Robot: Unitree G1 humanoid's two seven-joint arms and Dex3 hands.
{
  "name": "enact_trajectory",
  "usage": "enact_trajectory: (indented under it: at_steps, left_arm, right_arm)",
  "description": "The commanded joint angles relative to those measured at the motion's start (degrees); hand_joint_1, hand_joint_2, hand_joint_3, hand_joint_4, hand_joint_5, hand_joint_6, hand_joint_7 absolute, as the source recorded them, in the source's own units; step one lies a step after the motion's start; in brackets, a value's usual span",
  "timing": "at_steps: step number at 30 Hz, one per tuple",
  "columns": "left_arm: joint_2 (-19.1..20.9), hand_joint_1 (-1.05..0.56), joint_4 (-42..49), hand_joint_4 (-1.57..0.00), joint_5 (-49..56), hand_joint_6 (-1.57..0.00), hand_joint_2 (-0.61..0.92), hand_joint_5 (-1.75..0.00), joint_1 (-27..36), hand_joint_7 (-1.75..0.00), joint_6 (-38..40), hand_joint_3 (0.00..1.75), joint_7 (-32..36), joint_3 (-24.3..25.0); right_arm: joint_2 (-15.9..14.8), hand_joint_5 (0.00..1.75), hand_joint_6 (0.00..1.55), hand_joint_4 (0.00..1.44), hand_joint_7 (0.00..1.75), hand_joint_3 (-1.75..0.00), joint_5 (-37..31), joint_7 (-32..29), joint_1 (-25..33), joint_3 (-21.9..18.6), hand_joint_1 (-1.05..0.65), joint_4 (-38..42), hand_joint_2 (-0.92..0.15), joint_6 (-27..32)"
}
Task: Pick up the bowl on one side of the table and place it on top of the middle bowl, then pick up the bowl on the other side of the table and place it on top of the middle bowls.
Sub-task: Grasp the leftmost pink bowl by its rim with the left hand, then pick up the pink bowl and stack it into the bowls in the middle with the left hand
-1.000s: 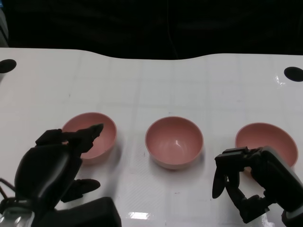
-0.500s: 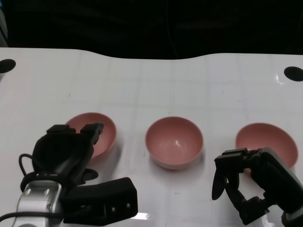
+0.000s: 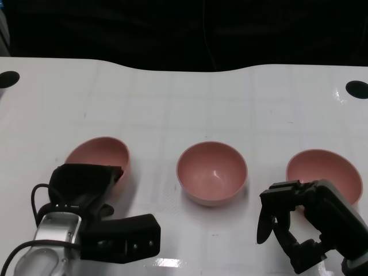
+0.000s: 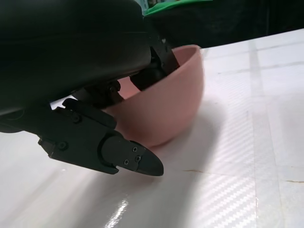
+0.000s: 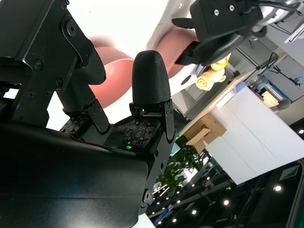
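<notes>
Three pink bowls stand in a row on the white surface. The left bowl is tilted, its right rim raised; the left wrist view shows its base still touching the surface, with part of the underside lifted clear. The left hand is at this bowl's near rim. Its fingers reach over the rim into the bowl while another finger lies low outside the wall, so the hand is closing on the rim between them.

The middle bowl sits upright, well apart from both neighbours and untouched. The right bowl also sits upright on the surface.

The right hand is just in front of the right bowl, partly overlapping its near edge in the head view. Its fingers are spread apart and curve downward, holding nothing. Whether any of them touches the right bowl cannot be told.

Two black round marks lie at the far corners of the surface.
</notes>
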Motion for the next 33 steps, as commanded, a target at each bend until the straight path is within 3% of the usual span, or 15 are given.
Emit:
enact_trajectory:
  at_steps: [1, 2, 3, 4, 6, 7, 9, 12, 13, 15, 18, 21, 28, 32, 33]
  left_arm:
    - [1.57, -0.34, 4.64, -0.81, -1.24, -1.20, 0.92, -1.28, -2.05, -0.05, -2.60, 0.01, 4.55, -1.02]
    - [1.60, -0.34, 5.42, -0.77, -1.55, -1.21, 0.92, -1.51, -2.34, -0.21, -3.60, 0.01, 6.68, -1.10]
    - [1.65, -0.35, 5.92, -0.78, -1.88, -0.96, 0.90, -1.65, -2.58, -0.86, -4.39, 0.00, 8.32, -1.20]
    - [1.91, -0.35, 5.66, -0.78, -2.18, -0.85, 0.89, -1.70, -2.67, -1.12, -5.25, 0.00, 9.55, -1.29]
    - [2.32, -0.33, 5.37, -0.77, -2.63, -0.83, 0.88, -1.74, -2.82, -1.03, -6.09, 0.00, 10.68, -1.59]
    - [2.77, -0.32, 4.69, -0.78, -2.82, -0.83, 0.87, -1.74, -2.85, -1.07, -7.35, 0.00, 12.35, -1.58]
    - [3.52, -0.25, 3.44, -0.81, -2.60, -0.78, 0.87, -1.75, -3.05, -1.35, -8.89, 0.01, 15.20, -1.63]
    - [4.19, -0.21, 1.50, -0.84, -2.78, -0.77, 0.90, -1.75, -3.34, -1.41, -10.43, 0.04, 17.35, -1.38]
    - [4.32, -0.20, 0.30, -0.86, -3.12, -0.75, 0.91, -1.75, -3.32, -1.51, -10.67, 0.09, 17.23, -1.11]
    - [4.50, -0.20, -2.01, -0.86, -3.75, -0.75, 0.90, -1.75, -3.11, -1.49, -10.68, 0.17, 16.23, -0.65]
    - [4.77, -0.21, -5.63, -0.87, -4.90, -0.76, 0.63, -1.75, -2.54, -1.55, -10.64, 0.68, 14.31, -0.16]
    - [5.02, -0.20, -9.10, -0.86, -6.32, -0.72, 0.55, -1.75, -1.83, -1.65, -10.93, 0.84, 11.95, 0.20]
    - [4.88, -0.18, -14.81, -0.87, -8.52, -0.69, 0.50, -1.75, -1.00, -1.73, -13.20, 0.91, 8.25, -0.07]
    - [4.32, -0.23, -16.73, -0.85, -9.30, -0.70, 0.58, -1.75, -0.92, -1.68, -13.92, 0.64, 6.35, -0.13]
    - [4.06, -0.23, -16.97, -0.85, -9.94, -0.75, 0.59, -1.75, -0.97, -1.55, -14.54, 0.64, 6.05, -0.11]
  right_arm:
    - [-0.38, 1.75, 0.98, 1.01, 1.28, -1.70, 0.53, -0.40, 0.19, -0.57, 0.29, -0.18, -0.03, -0.20]
    - [-0.39, 1.75, 0.98, 1.01, 1.28, -1.70, 0.64, -0.41, 0.19, -0.58, 0.29, -0.05, -0.03, -0.34]
    - [-0.42, 1.75, 0.98, 1.01, 1.28, -1.70, 0.73, -0.38, 0.19, -0.60, 0.29, 0.01, -0.03, -0.37]
    - [-0.47, 1.75, 0.98, 1.01, 1.28, -1.70, 0.78, -0.32, 0.21, -0.63, 0.29, 0.01, -0.03, -0.27]
    - [-0.53, 1.75, 0.98, 1.01, 1.28, -1.70, 0.82, -0.24, 0.22, -0.65, 0.29, -0.02, -0.02, -0.11]
    - [-0.57, 1.75, 0.98, 1.01, 1.28, -1.70, 0.91, -0.19, 0.17, -0.63, 0.29, 0.14, -0.02, -0.24]
    - [-0.65, 1.74, 0.98, 1.00, 1.28, -1.70, 0.92, -0.14, 0.12, -0.62, 0.30, 0.18, -0.03, -0.31]
    - [-0.66, 1.73, 0.97, 1.00, 1.27, -1.70, 0.61, -0.44, 0.05, -0.71, 0.29, 0.47, -0.03, -0.56]
    - [-0.64, 1.73, 0.97, 1.00, 1.27, -1.70, 0.50, -0.53, 0.06, -0.74, 0.29, 0.51, -0.03, -0.53]
    - [-0.60, 1.73, 0.98, 1.01, 1.27, -1.70, 0.37, -0.72, 0.00, -0.78, 0.28, 0.73, -0.03, -0.79]
    - [-0.52, 1.74, 0.98, 1.00, 1.27, -1.70, 0.65, -0.73, -0.11, -0.73, 0.29, 1.15, -0.03, -1.29]
    - [-0.44, 1.74, 0.98, 1.00, 1.27, -1.70, 0.66, -0.79, -0.25, -0.72, 0.28, 1.56, -0.03, -1.60]
    - [-0.61, 1.75, 0.96, 0.99, 1.27, -1.70, 0.76, -0.39, -0.09, -0.75, 0.25, 1.46, -0.03, -1.08]
    - [-0.71, 1.75, 0.96, 0.99, 1.28, -1.70, 0.67, -0.49, -0.15, -0.78, 0.24, 1.66, -0.04, -1.43]
    - [-0.77, 1.75, 0.96, 0.99, 1.28, -1.70, 0.58, -0.48, -0.12, -0.80, 0.23, 1.58, -0.04, -1.40]
